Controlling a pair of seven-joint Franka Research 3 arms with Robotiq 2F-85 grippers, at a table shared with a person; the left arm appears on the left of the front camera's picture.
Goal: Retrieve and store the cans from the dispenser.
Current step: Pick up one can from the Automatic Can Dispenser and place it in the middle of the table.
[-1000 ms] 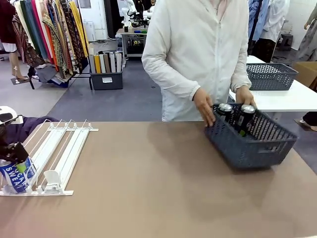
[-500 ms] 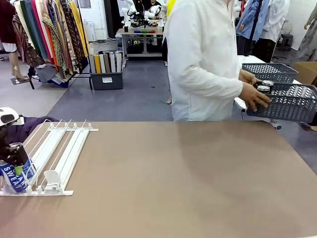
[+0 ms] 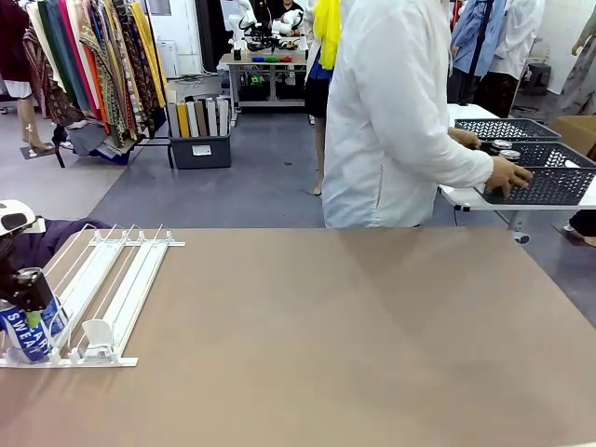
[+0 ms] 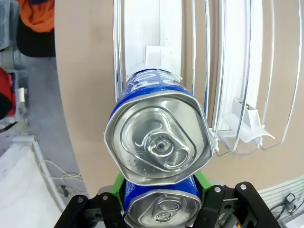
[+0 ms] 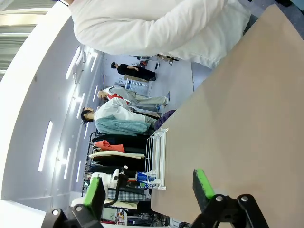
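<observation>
A brown table (image 3: 326,354) stands in a big room, with a clothes rack (image 3: 93,65) far behind it. On the robot's left end of the table the white dispenser (image 3: 112,289) lies flat, and its lanes run away from the robot. At the near end of an outer lane stand two Pocari Sweat cans, silver tops up. The near blue can (image 4: 161,211) sits between the green pads (image 4: 202,179) of the left gripper (image 4: 159,190), whose jaws are closed on its sides. The second blue can (image 4: 159,137) is just beyond it in the same lane; I cannot tell if the two touch. The right gripper (image 5: 149,187) hangs over the table with its fingers wide apart and nothing between them. At the far side a person (image 3: 391,121) in a white jacket is turned to the robot's right, one hand (image 3: 510,175) on a dark grey basket (image 3: 549,184) that rests on a white table (image 3: 466,197). Tops of dark cans (image 3: 503,149) show in this basket.
</observation>
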